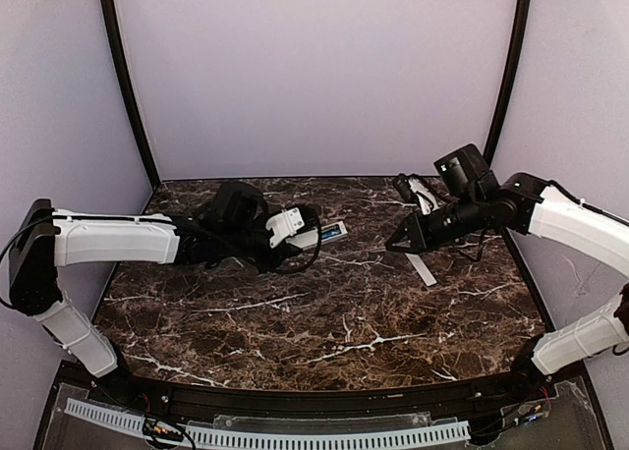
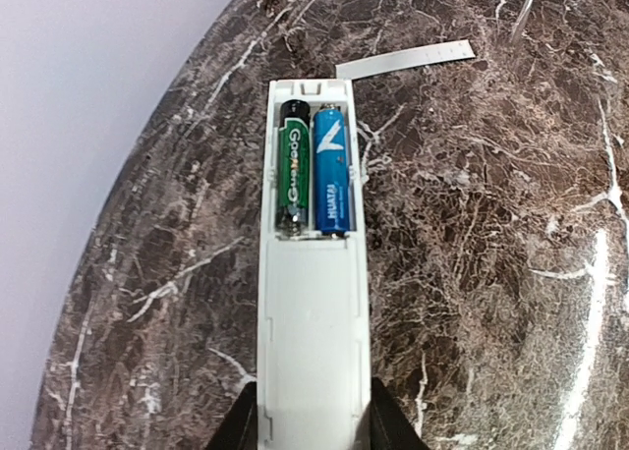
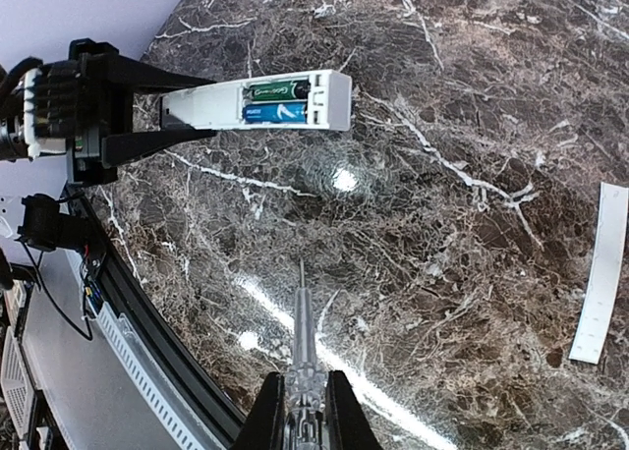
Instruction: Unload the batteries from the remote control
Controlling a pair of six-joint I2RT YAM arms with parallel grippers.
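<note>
Clamped in the left gripper (image 2: pixel 313 425) over the marble table (image 1: pixel 295 322), the remote control (image 2: pixel 313 312) lies nine-to-three in the top view, its batteries (image 2: pixel 314 170) exposed at three o'clock, facing the right gripper (image 3: pixel 303 411), which pinches a thin clear pick (image 3: pixel 300 342).

Lab booth: plain lilac walls (image 1: pixel 314 67) around a marble-look table (image 1: pixel 324 312)

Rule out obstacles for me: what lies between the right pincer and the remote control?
Only the clear pick in the right pincer, then bare marble table: right wrist view.
</note>
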